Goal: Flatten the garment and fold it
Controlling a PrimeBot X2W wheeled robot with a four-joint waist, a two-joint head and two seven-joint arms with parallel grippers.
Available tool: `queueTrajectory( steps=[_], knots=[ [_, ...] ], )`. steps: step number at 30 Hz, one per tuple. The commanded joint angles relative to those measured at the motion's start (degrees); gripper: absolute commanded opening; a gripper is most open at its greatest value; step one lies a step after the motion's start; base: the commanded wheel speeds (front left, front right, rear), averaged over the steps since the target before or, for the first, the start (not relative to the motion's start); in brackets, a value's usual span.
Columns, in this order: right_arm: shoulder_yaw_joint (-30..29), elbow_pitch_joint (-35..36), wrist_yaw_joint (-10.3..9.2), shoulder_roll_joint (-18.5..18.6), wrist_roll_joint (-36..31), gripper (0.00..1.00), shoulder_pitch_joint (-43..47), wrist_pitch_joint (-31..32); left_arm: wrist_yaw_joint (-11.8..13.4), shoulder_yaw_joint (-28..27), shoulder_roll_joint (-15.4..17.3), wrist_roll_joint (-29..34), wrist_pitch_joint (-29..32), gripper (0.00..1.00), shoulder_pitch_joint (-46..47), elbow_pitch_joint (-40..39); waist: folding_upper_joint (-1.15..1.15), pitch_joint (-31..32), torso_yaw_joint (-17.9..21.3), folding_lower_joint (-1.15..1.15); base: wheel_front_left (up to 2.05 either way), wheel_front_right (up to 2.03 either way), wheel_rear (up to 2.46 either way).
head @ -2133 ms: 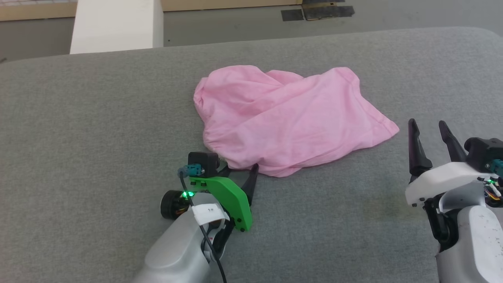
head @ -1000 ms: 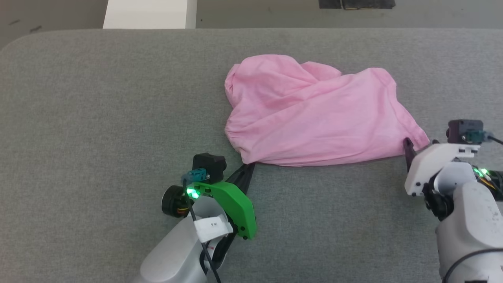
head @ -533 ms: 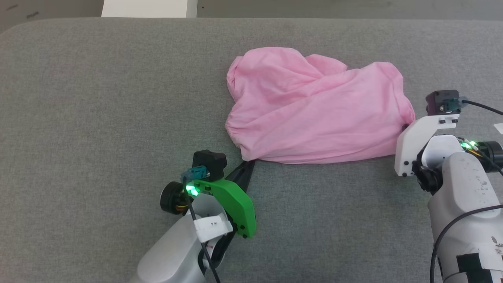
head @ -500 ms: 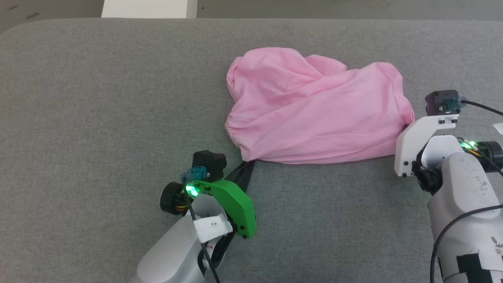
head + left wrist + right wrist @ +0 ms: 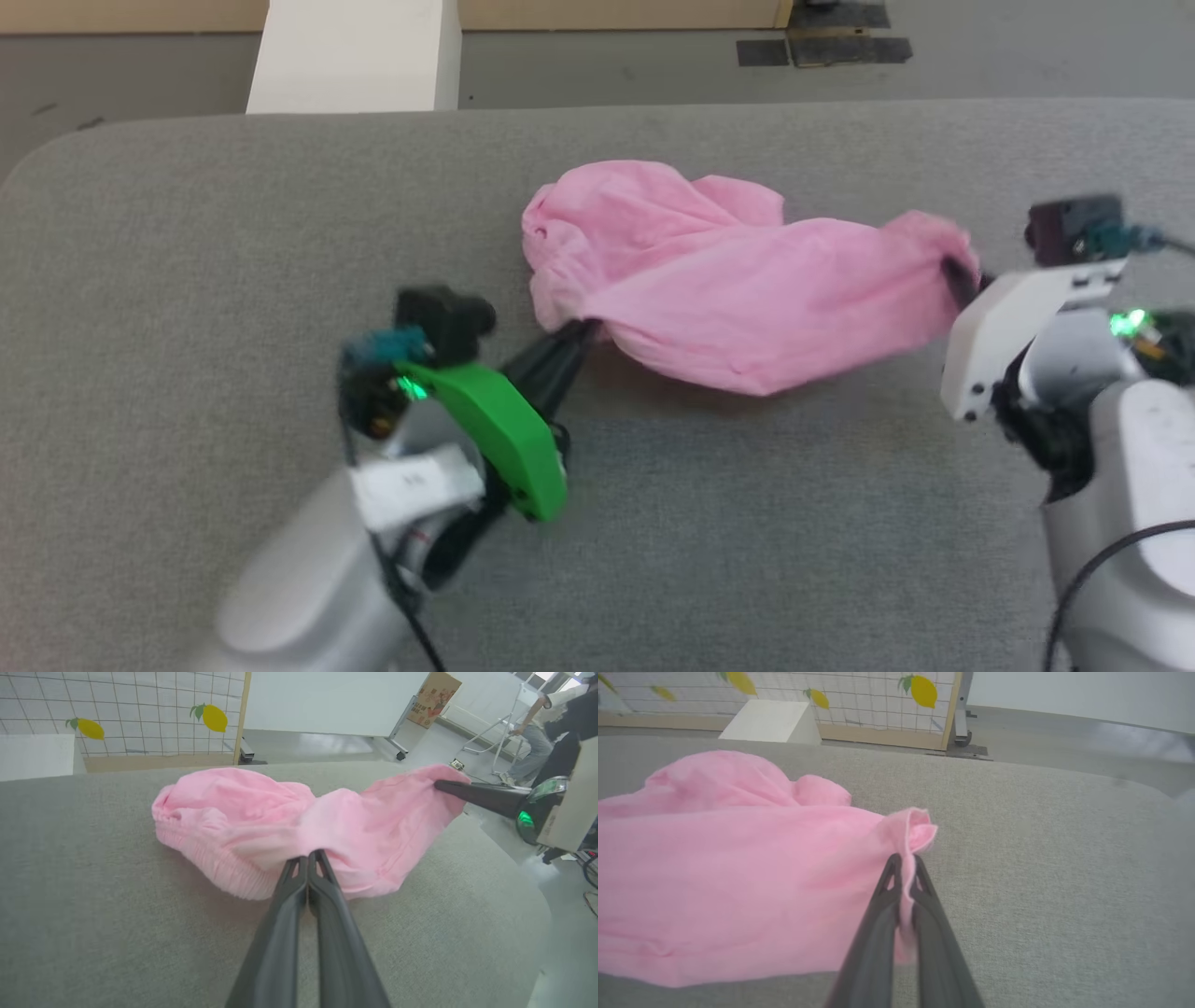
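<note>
Flattening looks to be the step in hand: the garment [image 5: 738, 299] sags in a bunched pink band over the middle of the grey surface [image 5: 187, 280], its far-left part heaped on the surface and its near edge lifted clear with a shadow beneath. The left tool [image 5: 577, 334] is clamped on a gathered edge at its near-left end, and the right tool [image 5: 956, 273] is pinched tight on a corner at its right end. Next, I reckon, both must draw apart evenly to take out the sag, then lay it smooth before any fold.
</note>
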State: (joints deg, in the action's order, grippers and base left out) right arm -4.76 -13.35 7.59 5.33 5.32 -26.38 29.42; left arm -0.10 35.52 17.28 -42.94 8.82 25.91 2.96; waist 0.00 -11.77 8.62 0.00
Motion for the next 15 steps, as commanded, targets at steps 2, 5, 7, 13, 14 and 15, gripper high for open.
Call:
queueTrajectory(
  steps=[2,5,7,13,14,15],
  knots=[
    [2.01,6.69,-0.10,2.42,2.74,0.00,-0.02,4.13,-1.03,-2.04,3.28,-3.54,5.10,0.00,3.09,-4.35,0.00,0.68,1.07,0.00,0.00,0.00,0.00],
    [4.23,13.63,-0.10,5.26,5.35,0.00,-2.71,9.34,-0.75,-5.58,6.29,-9.40,13.03,0.00,7.80,-8.97,0.00,-0.20,1.21,0.00,0.00,0.00,0.00],
    [5.42,15.73,-0.10,7.28,5.41,0.00,-5.79,11.53,0.32,-7.70,7.60,-11.84,17.27,0.00,11.98,-9.90,0.00,-1.20,1.13,0.00,0.00,0.00,0.00],
    [6.54,13.19,-0.10,8.54,3.66,0.00,-20.11,12.41,3.07,-10.15,8.60,-10.53,23.23,0.00,26.82,-5.71,0.00,-6.65,0.94,0.00,0.00,0.00,0.00],
    [6.92,11.60,-0.10,8.64,2.64,0.00,-22.93,12.09,3.26,-10.13,8.58,-9.41,23.50,0.00,29.66,-4.13,0.00,-7.89,0.96,0.00,0.00,0.00,0.00],
    [7.11,10.26,-0.10,8.56,1.95,0.00,-25.16,11.73,3.46,-10.19,8.41,-8.62,23.58,0.00,31.88,-2.79,0.00,-8.93,0.99,0.00,0.00,0.00,0.00]
  ],
)
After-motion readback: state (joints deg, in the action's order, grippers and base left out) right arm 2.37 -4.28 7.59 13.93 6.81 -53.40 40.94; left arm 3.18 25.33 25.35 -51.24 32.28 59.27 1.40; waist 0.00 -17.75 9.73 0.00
